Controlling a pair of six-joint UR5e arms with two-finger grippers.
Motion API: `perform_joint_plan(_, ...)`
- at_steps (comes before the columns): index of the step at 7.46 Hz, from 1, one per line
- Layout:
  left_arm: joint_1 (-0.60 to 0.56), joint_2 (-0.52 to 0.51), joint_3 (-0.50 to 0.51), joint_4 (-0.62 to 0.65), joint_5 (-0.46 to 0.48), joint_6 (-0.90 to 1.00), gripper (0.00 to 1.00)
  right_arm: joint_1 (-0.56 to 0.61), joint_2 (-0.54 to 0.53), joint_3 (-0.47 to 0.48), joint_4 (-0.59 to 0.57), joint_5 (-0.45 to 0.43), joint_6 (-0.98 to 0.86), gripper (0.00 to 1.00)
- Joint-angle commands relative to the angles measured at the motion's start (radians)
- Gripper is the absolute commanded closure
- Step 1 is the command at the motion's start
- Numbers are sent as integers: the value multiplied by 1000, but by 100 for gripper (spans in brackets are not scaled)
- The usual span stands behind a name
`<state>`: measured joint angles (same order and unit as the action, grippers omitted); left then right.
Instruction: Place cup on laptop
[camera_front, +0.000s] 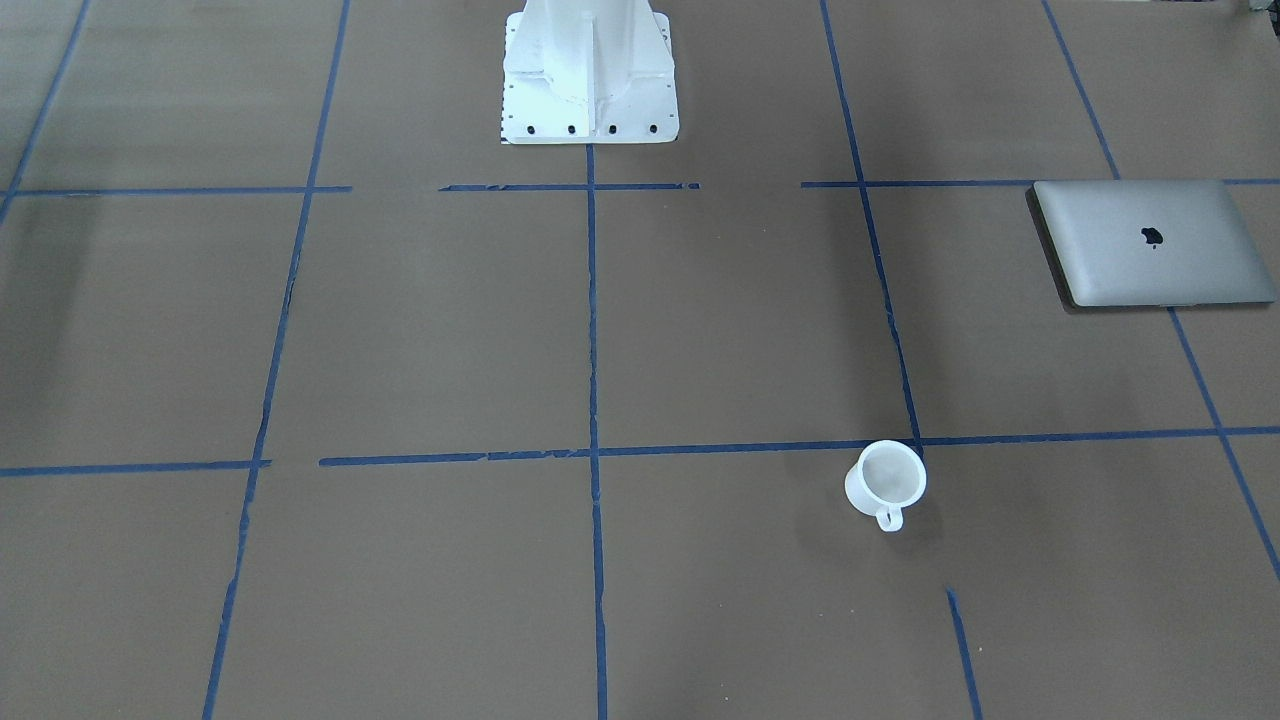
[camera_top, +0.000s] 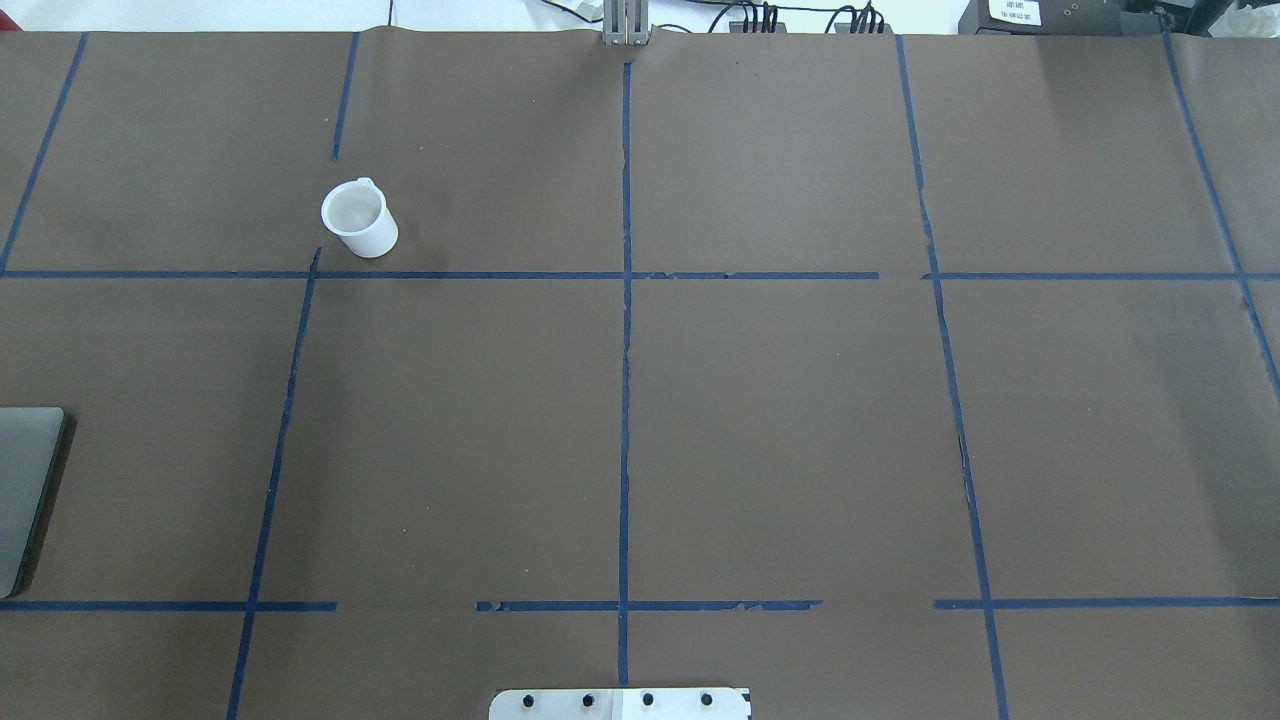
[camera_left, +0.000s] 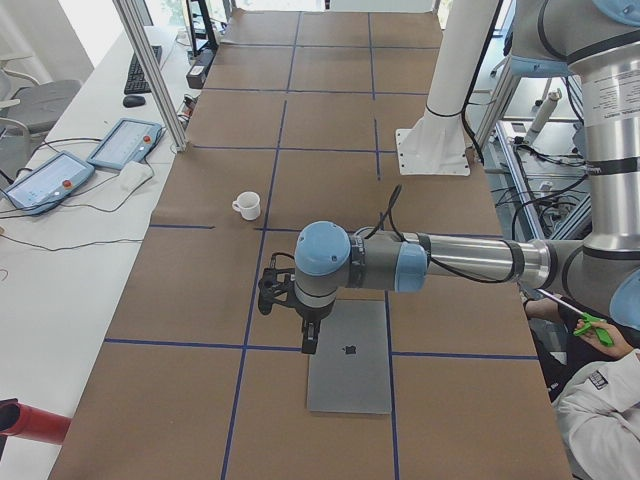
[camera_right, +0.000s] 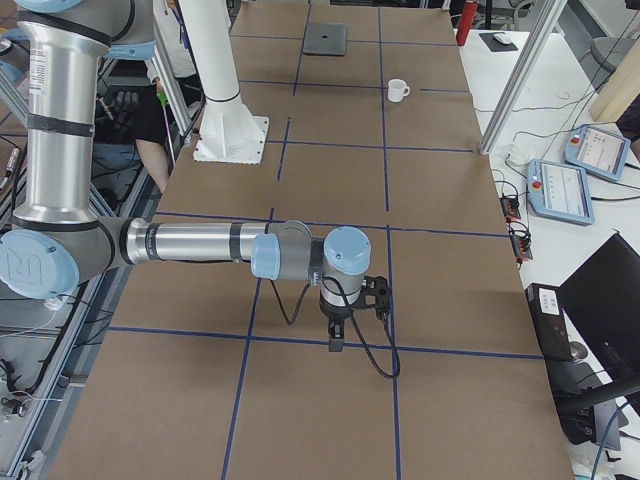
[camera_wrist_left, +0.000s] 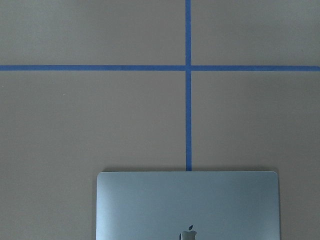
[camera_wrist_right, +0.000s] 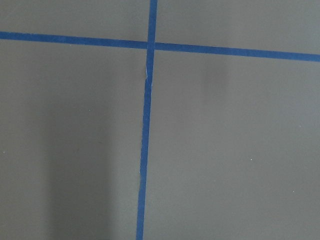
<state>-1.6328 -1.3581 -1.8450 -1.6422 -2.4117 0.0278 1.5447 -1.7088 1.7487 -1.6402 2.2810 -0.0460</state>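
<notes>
Cup (camera_top: 358, 220), a small white loop-handled mug, stands upright on the brown paper worktop (camera_top: 800, 420) at ten o'clock overhead, handle toward twelve, well apart from the flat silver-grey closed laptop (camera_front: 1150, 245) at eight; its shut lid offers a level seat. The left fingers (camera_left: 311, 340) hang above the laptop's edge; the right fingers (camera_right: 337, 340) hang over crossed blue tape (camera_wrist_right: 150, 45); whether either pair is apart or together, I cannot tell.
</notes>
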Motion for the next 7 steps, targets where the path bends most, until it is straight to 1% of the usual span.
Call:
perform_joint_plan(1, 124, -66, 18, -143, -109, -145, 0, 0, 0, 0, -1, 0, 0, 0)
perform_joint_plan(2, 259, -178, 36, -142, -106, -281, 0, 0, 0, 0, 0, 0, 0, 0)
perform_joint_plan(3, 368, -307, 65, -137, -93, -410, 0, 0, 0, 0, -1, 0, 0, 0)
perform_joint_plan(4, 452, -466, 146, -134, -68, -569, 0, 0, 0, 0, -1, 0, 0, 0)
perform_joint_plan(5, 529, -578, 209, -131, 69, -673, 0, 0, 0, 0, 0, -2, 0, 0)
perform_joint_plan(6, 572, -669, 305, -131, 110, -715, 0, 0, 0, 0, -1, 0, 0, 0)
perform_joint_plan(7, 580, -784, 435, -137, 114, -751, 0, 0, 0, 0, 0, 0, 0, 0)
